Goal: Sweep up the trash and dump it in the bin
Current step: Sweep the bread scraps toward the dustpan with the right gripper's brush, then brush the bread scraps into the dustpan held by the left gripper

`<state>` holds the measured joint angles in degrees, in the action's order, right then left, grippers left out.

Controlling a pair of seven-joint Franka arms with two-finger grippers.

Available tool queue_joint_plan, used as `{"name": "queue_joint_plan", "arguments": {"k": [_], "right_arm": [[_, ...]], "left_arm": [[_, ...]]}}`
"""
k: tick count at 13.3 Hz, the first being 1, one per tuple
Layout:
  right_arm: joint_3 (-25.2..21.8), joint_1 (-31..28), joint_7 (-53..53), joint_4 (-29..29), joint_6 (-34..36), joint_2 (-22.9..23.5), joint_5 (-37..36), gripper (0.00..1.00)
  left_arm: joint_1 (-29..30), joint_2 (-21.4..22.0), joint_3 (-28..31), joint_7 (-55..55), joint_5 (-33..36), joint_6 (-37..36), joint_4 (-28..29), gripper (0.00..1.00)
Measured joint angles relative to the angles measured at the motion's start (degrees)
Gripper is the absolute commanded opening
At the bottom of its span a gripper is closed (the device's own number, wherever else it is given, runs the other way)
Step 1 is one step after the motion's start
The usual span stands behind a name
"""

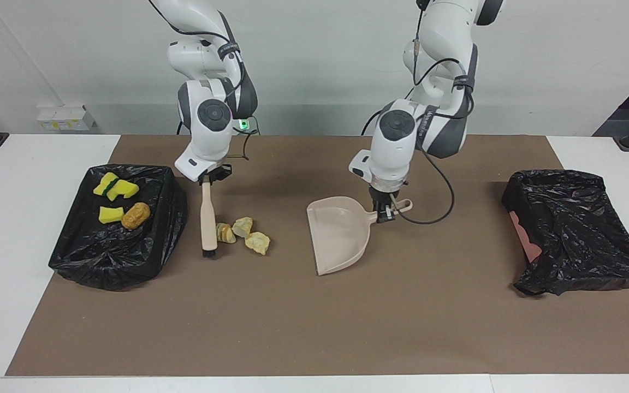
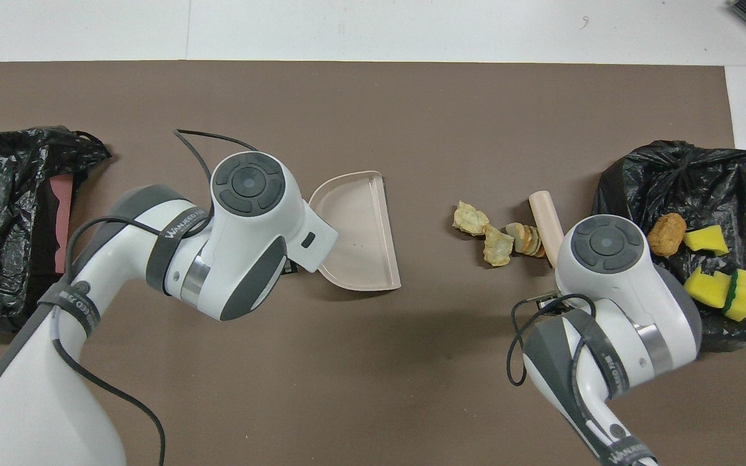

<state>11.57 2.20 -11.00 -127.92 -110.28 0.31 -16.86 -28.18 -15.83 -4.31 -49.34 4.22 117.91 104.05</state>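
Note:
Three pale bread pieces [image 1: 242, 226] [image 2: 497, 246] lie on the brown mat beside the brush [image 1: 208, 218] [image 2: 544, 217], toward the left arm's end. My right gripper [image 1: 207, 179] is shut on the top of the brush's beige handle, its black bristles down on the mat. My left gripper [image 1: 385, 213] is shut on the handle of the beige dustpan [image 1: 342, 234] [image 2: 360, 233], whose wide edge faces the bread pieces a short way off. Yellow sponge chunks [image 1: 115, 187] [image 2: 719, 288] and a brown roll [image 1: 136, 215] [image 2: 666, 234] rest in the black-bagged bin [image 1: 118, 251] [image 2: 677, 168] at the right arm's end.
A second black-bagged container [image 1: 571, 234] [image 2: 4, 207] with a pink patch showing sits at the left arm's end. The brown mat [image 1: 314, 327] covers most of the white table. A black cable hangs from the left wrist near the dustpan handle.

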Motion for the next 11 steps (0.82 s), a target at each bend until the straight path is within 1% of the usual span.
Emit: {"name": "queue_joint_plan", "arguments": {"k": [4, 8, 11], "right_arm": [[0.1, 1.9, 0.0, 0.2, 0.1, 0.9, 1.4, 0.00], [0.2, 5.8, 0.1, 0.2, -0.5, 1.2, 8.9, 0.00], [0.2, 8.6, 0.3, 0.3, -3.6, 2.7, 16.9, 0.00]], "left_arm": [[-0.7, 1.7, 0.2, 1.2, 0.0, 0.1, 2.8, 0.00], [-1.0, 2.9, 0.2, 1.3, 0.0, 3.0, 5.7, 0.00], [-1.4, 3.8, 0.2, 1.4, 0.0, 5.4, 7.8, 0.00]]}}
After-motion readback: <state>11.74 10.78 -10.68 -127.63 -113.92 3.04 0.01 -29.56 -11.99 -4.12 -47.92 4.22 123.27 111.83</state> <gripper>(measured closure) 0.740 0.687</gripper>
